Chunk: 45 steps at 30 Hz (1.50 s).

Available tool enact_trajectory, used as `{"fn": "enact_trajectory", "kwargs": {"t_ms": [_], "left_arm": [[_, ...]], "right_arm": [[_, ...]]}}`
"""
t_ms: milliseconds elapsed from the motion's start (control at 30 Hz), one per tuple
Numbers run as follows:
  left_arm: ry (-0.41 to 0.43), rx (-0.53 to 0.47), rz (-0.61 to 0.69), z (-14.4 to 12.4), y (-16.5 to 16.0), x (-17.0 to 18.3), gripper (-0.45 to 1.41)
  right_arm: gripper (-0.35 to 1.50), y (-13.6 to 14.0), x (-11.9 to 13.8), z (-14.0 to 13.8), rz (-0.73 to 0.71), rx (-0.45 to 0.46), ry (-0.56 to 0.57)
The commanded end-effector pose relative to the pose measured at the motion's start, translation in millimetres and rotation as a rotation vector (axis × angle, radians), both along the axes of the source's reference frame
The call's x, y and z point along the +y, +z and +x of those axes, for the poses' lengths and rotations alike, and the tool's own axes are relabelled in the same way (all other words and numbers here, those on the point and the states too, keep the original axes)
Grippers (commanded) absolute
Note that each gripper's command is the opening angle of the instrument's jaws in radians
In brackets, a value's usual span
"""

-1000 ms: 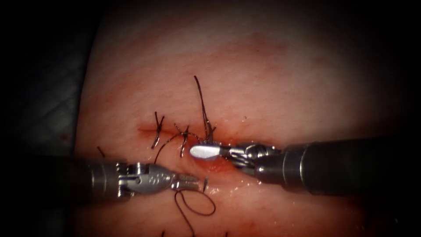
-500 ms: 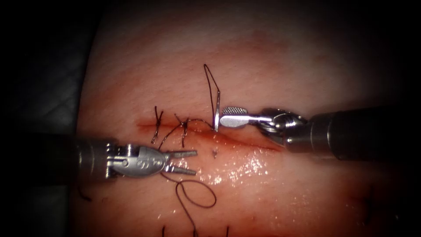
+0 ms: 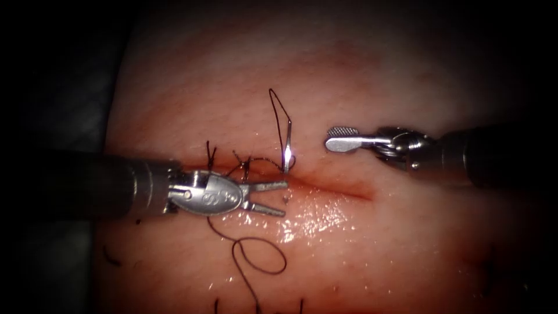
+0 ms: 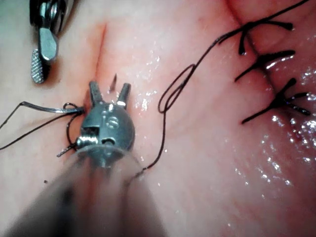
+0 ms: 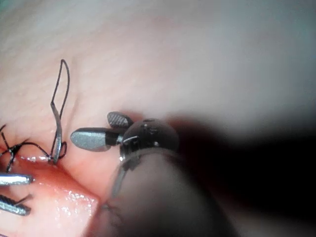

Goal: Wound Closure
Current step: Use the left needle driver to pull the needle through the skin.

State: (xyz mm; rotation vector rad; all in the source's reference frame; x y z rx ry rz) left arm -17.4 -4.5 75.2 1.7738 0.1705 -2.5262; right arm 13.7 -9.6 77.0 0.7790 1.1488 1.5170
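The left arm's small silver tool (image 3: 278, 198) has its two jaws spread apart and holds nothing. Just above its tips, the thin curved steel needle (image 3: 288, 152) stands almost upright, its low end stuck in the pink tissue (image 3: 372, 244) on the far edge of the red cut (image 3: 337, 187). The right arm's silver tool (image 3: 342, 140) is farther off, to the needle's right, open and holding nothing. Dark thread (image 3: 278, 104) loops off the needle's top; tied stitches (image 3: 241, 168) sit left.

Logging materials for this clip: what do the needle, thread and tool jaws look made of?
Needle: bright polished metal, by its glint. Thread: dark, thin, apparently single-strand filament; material unclear. Left tool and right tool: silvery metal, both open and empty; the right jaw face is cross-hatched. Needle stands in the tissue at the cut.
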Motion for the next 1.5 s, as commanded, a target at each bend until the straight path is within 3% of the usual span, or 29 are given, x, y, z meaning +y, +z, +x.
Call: {"fn": "enact_trajectory", "kwargs": {"t_ms": [33,233,367,500,633,867,1100,1167,1300,1500], "left_arm": [[0.007,-0.001,0.000,-0.6,0.7,-0.1,0.15],[0.068,0.010,-0.006,-1.7,2.6,-0.2,0.04],[0.090,0.036,0.028,-2.1,4.0,-0.7,-0.45],[0.101,0.052,0.100,-2.1,4.9,-1.1,-0.45],[0.098,0.006,0.274,-1.4,4.1,-1.2,-0.45],[-0.002,-0.032,0.602,-0.7,1.7,-1.0,-0.45],[-0.010,-0.078,0.787,-0.5,-0.9,-1.0,-0.45],[-0.029,-0.084,0.892,-0.6,-1.7,-0.8,-0.45],[-0.073,-0.049,1.154,-0.4,-3.2,-0.8,-0.45],[-0.094,-0.018,1.354,0.3,-5.2,-0.5,-0.45]], "right_arm": [[1.06,0.8,-0.6,0.7,-0.001,-0.002,0.003],[0.99,1.6,-1.7,0.9,-0.017,-0.006,0.004],[0.98,2.0,-2.4,1.0,-0.025,-0.007,0.004],[0.91,2.3,-2.9,1.0,-0.031,-0.010,0.006],[0.84,2.6,-3.4,1.2,-0.022,-0.006,0.012],[0.79,3.0,-4.0,1.6,-0.016,-0.001,0.022],[0.72,3.5,-4.7,2.0,0.001,0.004,0.031],[0.69,3.7,-4.8,2.0,0.005,0.006,0.032],[0.66,3.9,-5.0,2.0,0.012,0.010,0.035],[0.56,4.0,-5.2,2.3,0.019,0.012,0.041]]}}
